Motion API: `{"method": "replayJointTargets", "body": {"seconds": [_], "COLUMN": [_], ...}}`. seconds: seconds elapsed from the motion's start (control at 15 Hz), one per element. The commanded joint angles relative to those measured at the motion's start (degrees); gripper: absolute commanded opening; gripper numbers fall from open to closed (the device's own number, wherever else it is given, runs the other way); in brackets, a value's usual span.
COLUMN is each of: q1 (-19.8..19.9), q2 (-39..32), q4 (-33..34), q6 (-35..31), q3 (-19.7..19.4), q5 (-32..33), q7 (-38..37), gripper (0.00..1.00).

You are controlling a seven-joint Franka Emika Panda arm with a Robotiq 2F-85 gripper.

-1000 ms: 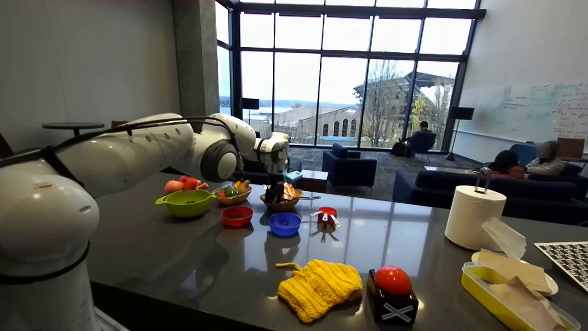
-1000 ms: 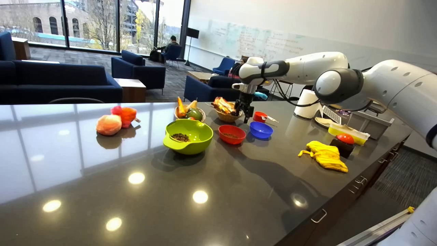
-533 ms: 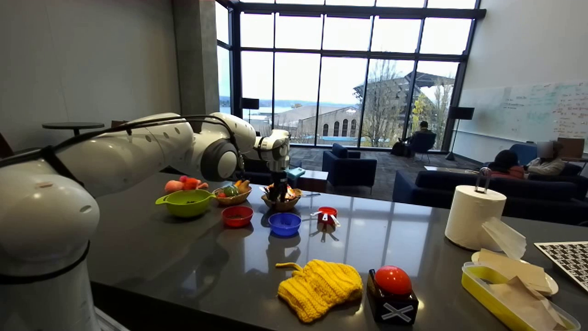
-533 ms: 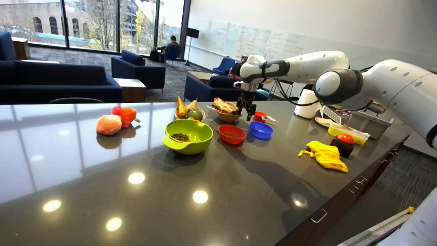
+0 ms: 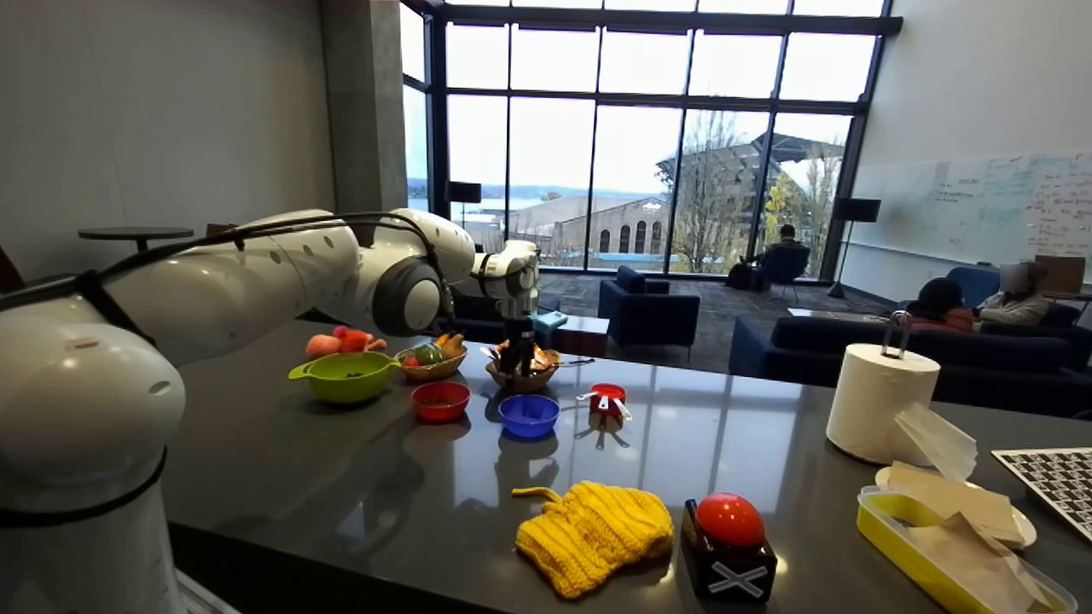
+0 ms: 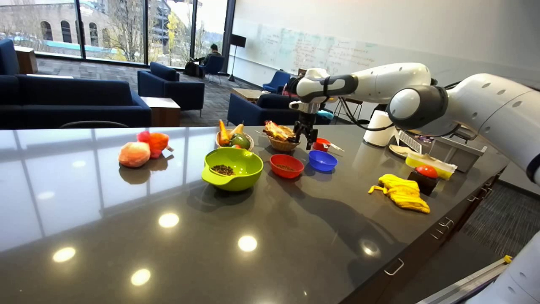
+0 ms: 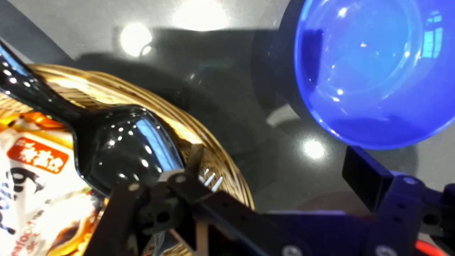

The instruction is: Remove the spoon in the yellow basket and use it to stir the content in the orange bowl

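A black spoon (image 7: 121, 153) lies across food packets in the yellow basket, a tan wicker one (image 7: 223, 163), and its handle juts over the rim in the wrist view. Metal fork tines (image 7: 210, 179) also poke up inside. Above the basket's edge (image 6: 282, 145), my gripper (image 7: 280, 166) stands open with nothing between its fingers. One finger overlaps the wicker rim in the wrist view; the other appears beside the blue bowl (image 7: 376, 133). No orange bowl is in view. A red bowl (image 6: 287, 172) with brown bits sits near the blue one.
A lime-green bowl (image 6: 251, 173) with brown bits and a basket of toy produce (image 5: 435, 370) stand beside the red bowl. Red measuring cups (image 5: 607, 402) lie past the blue bowl. Closer are a yellow knitted mitt (image 5: 597, 533) and a red button box (image 5: 731, 520).
My gripper has shifted a little sideways, away from the red bowl, and slightly upward. The wicker basket seems to have moved slightly too. During the last half second almost nothing moves.
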State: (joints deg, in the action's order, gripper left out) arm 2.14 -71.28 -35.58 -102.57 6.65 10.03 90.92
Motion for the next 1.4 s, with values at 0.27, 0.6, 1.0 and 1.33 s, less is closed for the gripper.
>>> {"method": "replayJointTargets", "body": {"seconds": [0.27,0.6,1.0,1.33], "q1": [-1.50,-1.49,-1.90,-2.52], "q2": [0.02,0.43,1.42,2.50], "q4": [0.14,-0.98,-1.69,-2.61], "q6": [2.82,5.35,7.35,8.37], "q3": [-0.29,-0.86,-2.32,-3.61], "q5": [0.45,0.61,1.04,1.25], "q7": [0.36,-0.62,-2.01,-4.59], "gripper": [1.00,1.00,1.00,1.00]}}
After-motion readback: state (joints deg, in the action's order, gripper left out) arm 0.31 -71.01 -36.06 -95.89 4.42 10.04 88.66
